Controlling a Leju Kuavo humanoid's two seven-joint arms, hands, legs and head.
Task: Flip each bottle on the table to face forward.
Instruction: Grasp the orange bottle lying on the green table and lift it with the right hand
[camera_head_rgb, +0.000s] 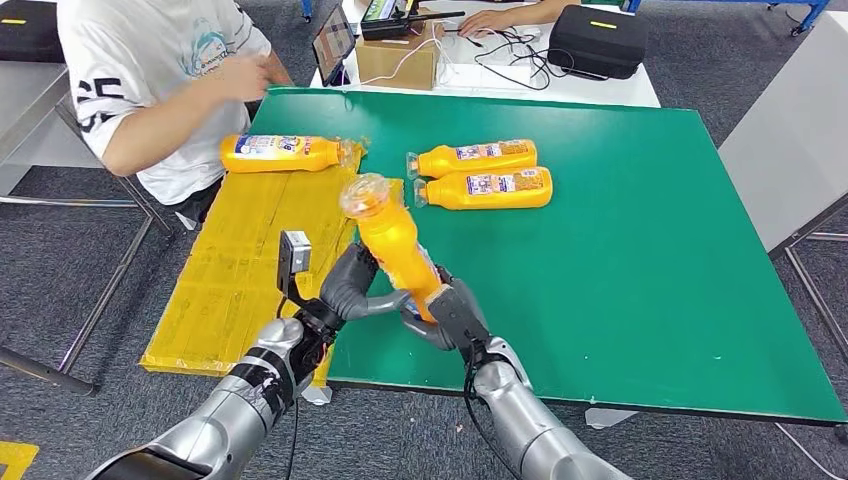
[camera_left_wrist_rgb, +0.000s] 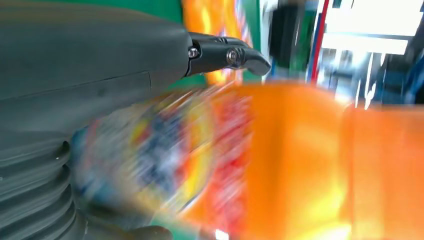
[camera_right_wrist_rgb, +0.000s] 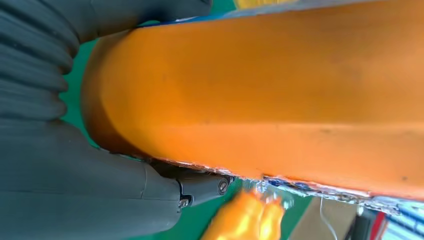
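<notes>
An orange bottle (camera_head_rgb: 395, 245) is held off the green table (camera_head_rgb: 650, 260), tilted, with its clear cap up and away from me. My left hand (camera_head_rgb: 352, 287) and right hand (camera_head_rgb: 452, 315) both grip its lower end from either side. The left wrist view has the bottle (camera_left_wrist_rgb: 300, 165) blurred, close against my left hand (camera_left_wrist_rgb: 100, 65). In the right wrist view the orange body (camera_right_wrist_rgb: 275, 85) lies across my right hand (camera_right_wrist_rgb: 75, 190). Two more bottles (camera_head_rgb: 475, 157) (camera_head_rgb: 485, 187) lie side by side mid-table, labels up. A third bottle (camera_head_rgb: 285, 152) lies on the yellow board.
The yellow board (camera_head_rgb: 240, 270) covers the table's left part and overhangs its front edge. A person in a white shirt (camera_head_rgb: 150, 70) sits at the far left, one hand raised near the third bottle. Behind the table stand a cardboard box (camera_head_rgb: 398, 58) and a black case (camera_head_rgb: 597, 40).
</notes>
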